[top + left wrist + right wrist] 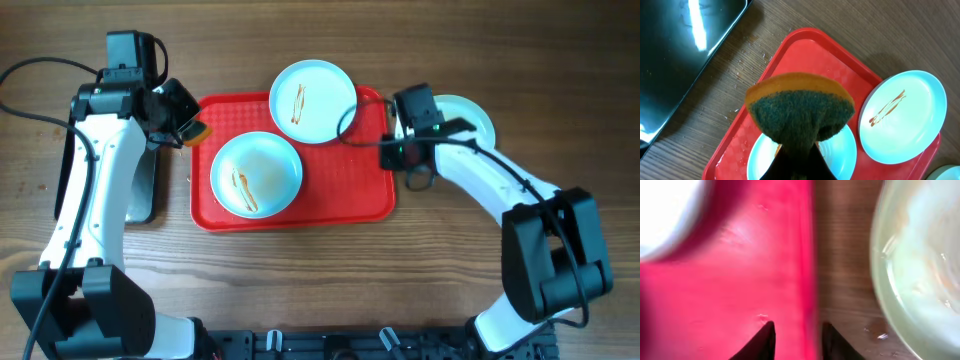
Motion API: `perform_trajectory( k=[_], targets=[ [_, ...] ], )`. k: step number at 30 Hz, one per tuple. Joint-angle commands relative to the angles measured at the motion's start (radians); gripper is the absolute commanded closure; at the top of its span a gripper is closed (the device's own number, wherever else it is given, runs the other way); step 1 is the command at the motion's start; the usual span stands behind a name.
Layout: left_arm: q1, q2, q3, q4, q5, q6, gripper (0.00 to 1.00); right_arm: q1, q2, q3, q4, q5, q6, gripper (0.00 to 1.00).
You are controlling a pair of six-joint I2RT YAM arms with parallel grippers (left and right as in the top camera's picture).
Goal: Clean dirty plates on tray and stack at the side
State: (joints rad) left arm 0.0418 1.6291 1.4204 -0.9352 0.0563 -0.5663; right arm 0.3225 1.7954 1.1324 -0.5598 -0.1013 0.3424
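The red tray (340,180) holds two white plates. The front-left plate (256,173) and the back plate (312,100) both bear brown sauce streaks. A third plate (470,118) lies on the table right of the tray, partly under my right arm. My left gripper (185,128) is shut on an orange-and-green sponge (800,107) over the tray's (810,55) back-left corner, above the front-left plate (840,155). The back plate (902,117) lies apart from it. My right gripper (797,330) straddles the tray's (740,280) right rim, next to the third plate (920,265).
A black metal pan (140,190) lies left of the tray under my left arm; it also shows in the left wrist view (675,50). Water drops lie on the wood between pan and tray. Bare wooden table surrounds everything.
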Motion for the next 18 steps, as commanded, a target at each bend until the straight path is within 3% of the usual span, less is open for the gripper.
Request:
perform_trajectory(
  k=[1, 4, 9, 13, 18],
  targets=[
    [0.006, -0.007, 0.010, 0.006, -0.013, 0.012, 0.96, 0.016, 0.006, 0.150, -0.007, -0.225, 0.029, 0.60],
    [0.003, -0.006, 0.010, 0.007, -0.013, 0.012, 0.96, 0.082, 0.010, 0.166, 0.006, -0.266, 0.154, 0.57],
    [-0.008, 0.009, 0.010, 0.029, -0.012, 0.012, 0.96, 0.238, 0.092, 0.166, 0.063, -0.192, 0.240, 0.56],
    [-0.012, 0.016, 0.010, 0.030, -0.002, 0.012, 0.96, 0.261, 0.221, 0.264, 0.021, -0.253, 0.183, 0.57],
    [-0.012, 0.021, 0.010, 0.026, -0.002, 0.012, 0.96, 0.308, 0.336, 0.458, -0.125, -0.154, 0.105, 0.61]
  ],
)
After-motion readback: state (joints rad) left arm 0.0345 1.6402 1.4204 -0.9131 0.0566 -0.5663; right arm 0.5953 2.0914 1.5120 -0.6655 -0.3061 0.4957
